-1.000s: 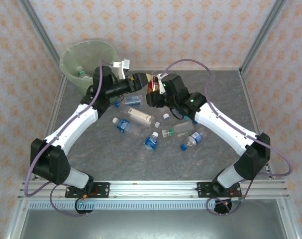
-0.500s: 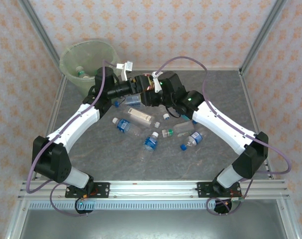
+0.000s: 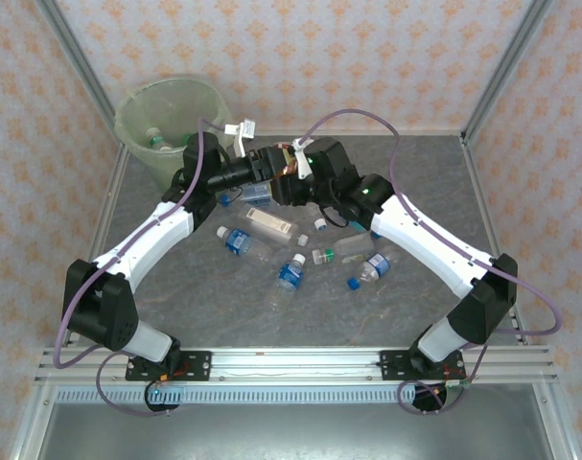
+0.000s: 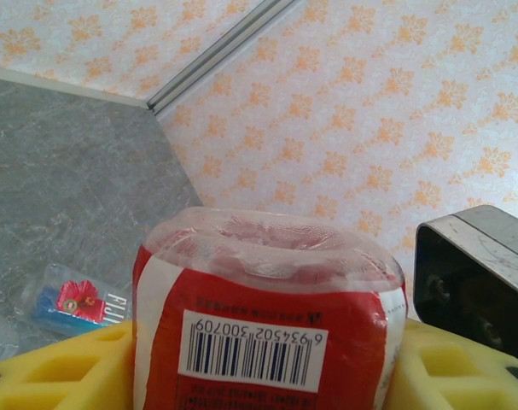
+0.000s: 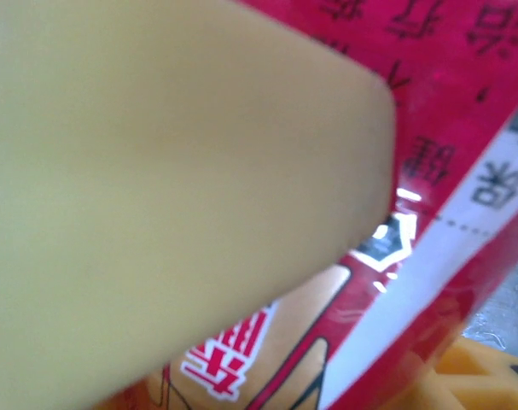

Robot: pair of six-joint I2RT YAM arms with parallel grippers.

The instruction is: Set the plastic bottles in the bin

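Left jaws closed in, now pinching red-label bottle [image 4: 267,316] between pads; right jaws straddle same bottle, grip unclear.

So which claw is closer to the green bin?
Left. The left claw sits just right of the bin; the right claw is farther right, on the far side of the red-labelled bottle.

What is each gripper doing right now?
Left gripper: closed on the red-labelled bottle.
Right gripper: closed on the same bottle.
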